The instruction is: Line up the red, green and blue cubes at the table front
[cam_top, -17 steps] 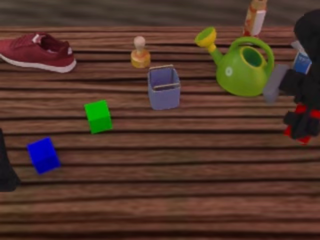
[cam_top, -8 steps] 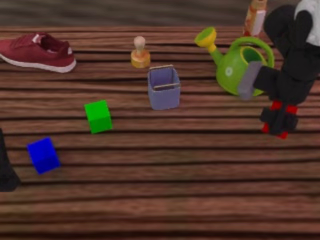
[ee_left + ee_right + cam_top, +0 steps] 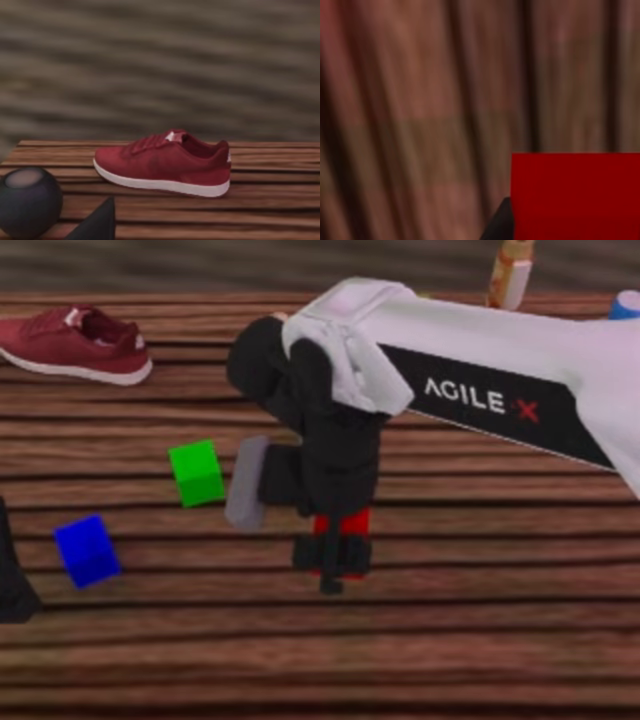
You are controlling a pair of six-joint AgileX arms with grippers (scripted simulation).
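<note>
My right arm reaches across the table (image 3: 480,620) from the right. Its gripper (image 3: 335,558) hangs over the middle front, shut on the red cube (image 3: 352,523). In the right wrist view the red cube (image 3: 575,195) fills the corner beside a dark fingertip (image 3: 501,222), above the planks. The green cube (image 3: 196,472) rests left of the gripper. The blue cube (image 3: 87,550) lies farther left and nearer the front. My left gripper (image 3: 10,585) stays parked at the left edge, one of its fingertips (image 3: 100,220) showing in the left wrist view.
A dark red shoe (image 3: 75,342) lies at the back left, also seen as the shoe (image 3: 162,164) in the left wrist view. A bottle (image 3: 512,270) stands at the back right. My right arm covers the lilac cup and the watering can.
My right arm has swung from the right edge leftward across the table, carrying the red cube to the middle front. It now covers the cup and watering can. The green and blue cubes have not moved.
</note>
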